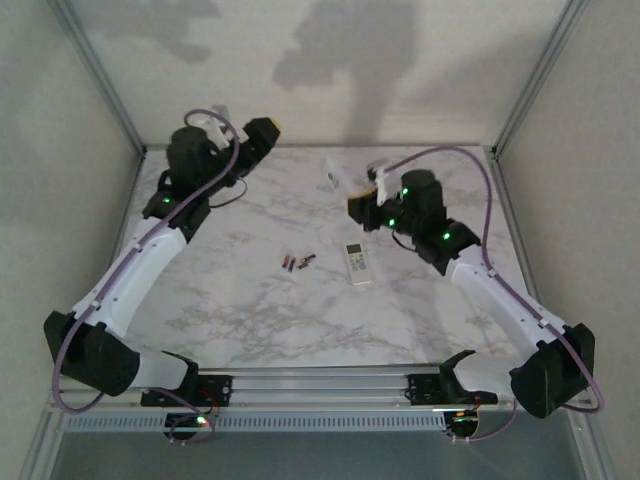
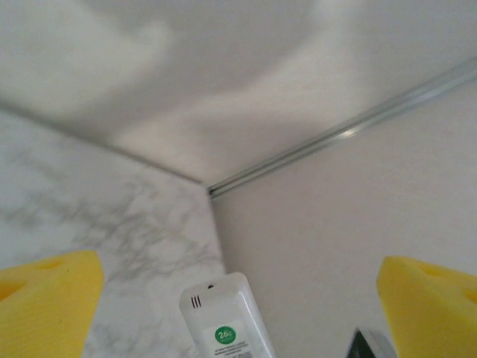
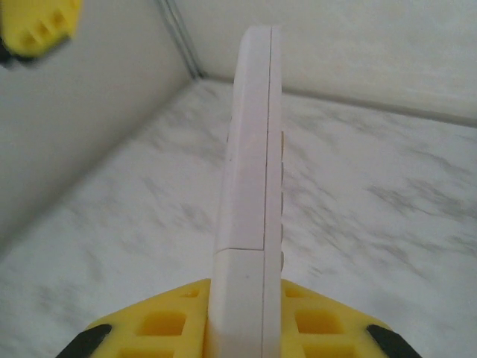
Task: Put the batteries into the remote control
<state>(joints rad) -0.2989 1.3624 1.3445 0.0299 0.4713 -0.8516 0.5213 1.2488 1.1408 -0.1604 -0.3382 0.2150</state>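
My right gripper is shut on the lower end of a white remote control, held edge-on above the far middle of the table, buttons to the right. The left wrist view shows its back with a green sticker, low between my left gripper's wide-open yellow fingers, which do not touch it. The left gripper hangs at the far left; one of its fingers shows in the right wrist view. A few dark batteries lie side by side at the table's centre.
A second white handset with a grey window lies face up just right of the batteries. The marble table is walled at the back and both sides, with metal corner posts.
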